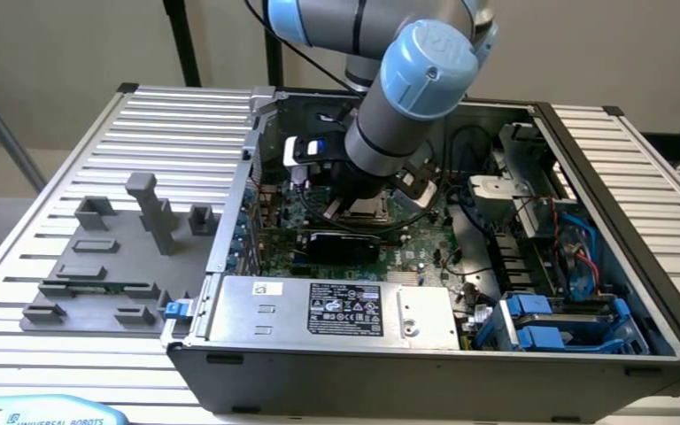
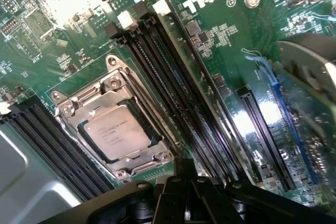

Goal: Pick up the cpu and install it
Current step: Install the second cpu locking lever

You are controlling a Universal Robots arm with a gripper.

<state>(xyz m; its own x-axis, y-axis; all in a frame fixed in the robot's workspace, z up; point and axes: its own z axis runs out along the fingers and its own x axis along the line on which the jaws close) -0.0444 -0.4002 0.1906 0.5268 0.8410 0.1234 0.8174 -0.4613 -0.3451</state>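
The cpu [image 2: 116, 132], a small square chip with a silvery top, lies flat inside the metal-rimmed socket frame [image 2: 68, 109] on the green motherboard [image 2: 220, 40]. My gripper [image 2: 184, 187] shows as a black body at the edge of the wrist view, hovering just off one corner of the socket, shut, and nothing shows in it. In the exterior view the arm's wrist [image 1: 393, 133] reaches down into the open computer case [image 1: 435, 376], over the socket [image 1: 358, 211] in the middle of the board.
Black memory slots [image 2: 173, 93] run along both sides of the socket. A silver power supply [image 1: 316, 305] fills the case's front, with blue drive brackets [image 1: 552, 323] and cables at the exterior view's right. Grey plastic blocks [image 1: 116, 257] stand on the slatted table at the left.
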